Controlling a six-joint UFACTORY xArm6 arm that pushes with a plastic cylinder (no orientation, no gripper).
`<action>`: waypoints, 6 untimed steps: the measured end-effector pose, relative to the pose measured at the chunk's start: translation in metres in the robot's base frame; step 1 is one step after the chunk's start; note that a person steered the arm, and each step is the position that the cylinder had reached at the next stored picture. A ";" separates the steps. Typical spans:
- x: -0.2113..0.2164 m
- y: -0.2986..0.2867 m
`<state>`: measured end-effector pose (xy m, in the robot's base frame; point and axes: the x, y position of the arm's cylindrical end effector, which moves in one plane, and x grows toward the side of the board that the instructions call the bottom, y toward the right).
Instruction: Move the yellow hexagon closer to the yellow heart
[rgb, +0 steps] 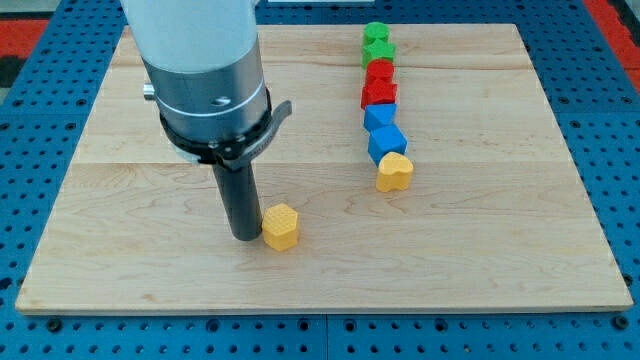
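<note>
The yellow hexagon (281, 227) lies on the wooden board (480, 260), left of centre toward the view's bottom. My tip (244, 236) stands right against its left side. The yellow heart (394, 172) lies to the right and a little higher, well apart from the hexagon, at the lower end of a column of blocks.
Above the heart runs a column of blocks: two blue (386, 144) (379, 116), two red (379, 94) (379, 72), two green (378, 51) (375, 32). The arm's wide grey body (200, 60) covers the board's upper left.
</note>
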<state>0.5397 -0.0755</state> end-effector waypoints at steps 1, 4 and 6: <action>0.020 0.002; -0.006 0.015; -0.008 0.056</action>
<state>0.5313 -0.0194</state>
